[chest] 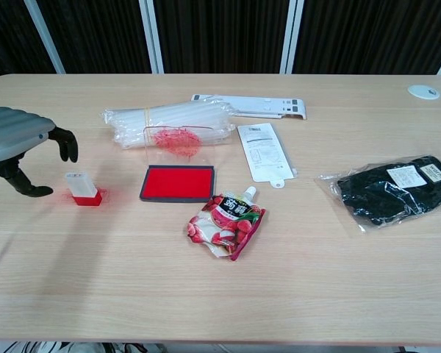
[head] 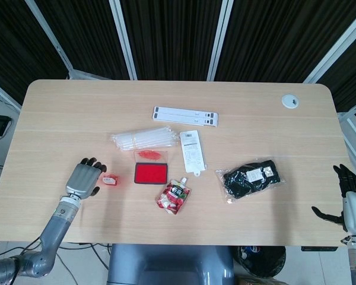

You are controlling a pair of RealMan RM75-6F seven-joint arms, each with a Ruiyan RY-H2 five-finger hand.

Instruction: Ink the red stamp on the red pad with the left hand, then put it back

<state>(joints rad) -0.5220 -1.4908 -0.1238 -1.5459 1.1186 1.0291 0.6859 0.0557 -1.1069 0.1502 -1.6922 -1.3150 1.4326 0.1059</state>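
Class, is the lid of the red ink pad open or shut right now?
Open. The clear, ink-smeared lid stands up behind the red ink pad, leaving the red surface fully exposed in both views.

My left hand (head: 83, 177) has a silver-grey ribbed back and black fingers (chest: 65, 143), with a black thumb below. Behind it a grey metal wrist runs into a rounded grey forearm. My right hand (head: 351, 203) looks the same: pale grey back, black fingers, and a small green light on the wrist beneath it.
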